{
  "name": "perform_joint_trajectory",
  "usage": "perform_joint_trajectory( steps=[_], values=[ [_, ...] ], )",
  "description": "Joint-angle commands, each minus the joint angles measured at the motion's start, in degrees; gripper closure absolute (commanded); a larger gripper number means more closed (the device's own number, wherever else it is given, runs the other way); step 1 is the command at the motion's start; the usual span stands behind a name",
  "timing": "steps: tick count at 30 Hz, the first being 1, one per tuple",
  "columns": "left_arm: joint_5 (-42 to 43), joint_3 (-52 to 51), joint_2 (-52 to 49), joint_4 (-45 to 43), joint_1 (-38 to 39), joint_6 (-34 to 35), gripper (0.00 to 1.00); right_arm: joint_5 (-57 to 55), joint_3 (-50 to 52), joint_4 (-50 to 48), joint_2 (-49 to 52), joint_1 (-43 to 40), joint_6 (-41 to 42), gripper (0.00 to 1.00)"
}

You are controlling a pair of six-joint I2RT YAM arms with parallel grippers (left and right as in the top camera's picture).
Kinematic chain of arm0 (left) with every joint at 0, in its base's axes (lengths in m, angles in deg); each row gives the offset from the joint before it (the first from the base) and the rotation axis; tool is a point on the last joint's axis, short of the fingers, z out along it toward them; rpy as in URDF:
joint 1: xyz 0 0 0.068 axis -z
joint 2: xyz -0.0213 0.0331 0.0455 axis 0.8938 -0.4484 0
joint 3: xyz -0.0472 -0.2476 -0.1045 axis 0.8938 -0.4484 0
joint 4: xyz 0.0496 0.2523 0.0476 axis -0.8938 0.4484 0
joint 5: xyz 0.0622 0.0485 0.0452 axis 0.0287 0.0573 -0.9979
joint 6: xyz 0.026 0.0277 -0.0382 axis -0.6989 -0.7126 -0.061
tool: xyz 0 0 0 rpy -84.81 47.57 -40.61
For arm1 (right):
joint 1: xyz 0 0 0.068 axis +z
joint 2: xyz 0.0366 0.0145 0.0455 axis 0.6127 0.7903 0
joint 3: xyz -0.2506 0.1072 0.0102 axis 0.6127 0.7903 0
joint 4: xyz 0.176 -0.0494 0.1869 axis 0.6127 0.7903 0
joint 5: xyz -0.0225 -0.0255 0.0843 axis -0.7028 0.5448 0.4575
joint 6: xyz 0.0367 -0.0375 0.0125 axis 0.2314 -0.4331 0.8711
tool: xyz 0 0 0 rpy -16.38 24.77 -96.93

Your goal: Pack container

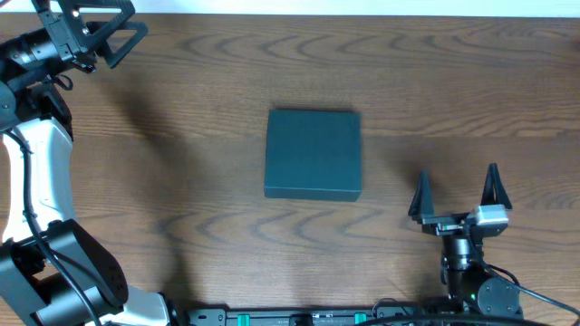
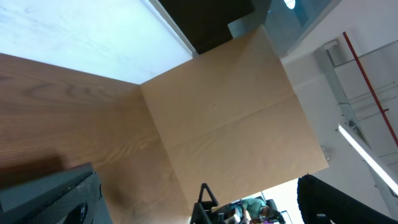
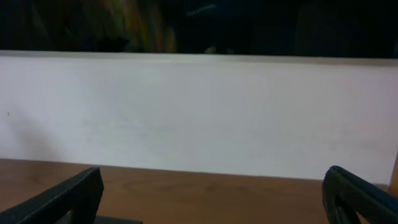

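The container [image 1: 313, 154], a dark teal-green square box, lies in the middle of the wooden table with its lid down flat. My left gripper [image 1: 130, 23] is up at the far left corner, well away from the box, open and holding nothing. My right gripper [image 1: 458, 172] stands near the front edge to the right of the box, its two fingers spread wide and pointing toward the far side. In the left wrist view the left gripper [image 2: 198, 177] shows wood, a tan board and the room beyond between its fingers [image 2: 56, 193]. The right gripper [image 3: 214, 186] frames mostly the white panel behind the table. Both wrist views show part of the container.
The wooden table [image 1: 181, 136] stretches around the box. The left arm's white link [image 1: 41, 172] and base [image 1: 63, 272] fill the left edge. The right arm's base [image 1: 471, 281] sits at the front right. A white panel [image 3: 199, 112] runs behind the table's far edge.
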Motion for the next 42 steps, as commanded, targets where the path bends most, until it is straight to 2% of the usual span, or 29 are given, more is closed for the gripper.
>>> perform_joint_trajectory(
  steps=[1, 23, 32, 42],
  values=[
    [0.3, 0.9, -0.1, -0.3, -0.2, 3.3, 0.02, -1.0, 1.0, -0.4, -0.6, -0.4, 1.8, 0.01],
    [0.3, 0.9, -0.1, -0.3, -0.2, 3.3, 0.01, -0.1, 5.7, 1.0, -0.6, -0.4, 3.3, 0.01],
    [0.3, 0.9, -0.1, -0.3, -0.2, 3.3, 0.01, -0.1, 5.7, 12.7, -0.6, -0.4, 7.6, 0.01],
    [0.3, 0.9, -0.1, -0.3, -0.2, 3.3, 0.01, -1.4, 5.7, 13.9, -0.6, -0.4, 7.1, 0.01]
  ],
)
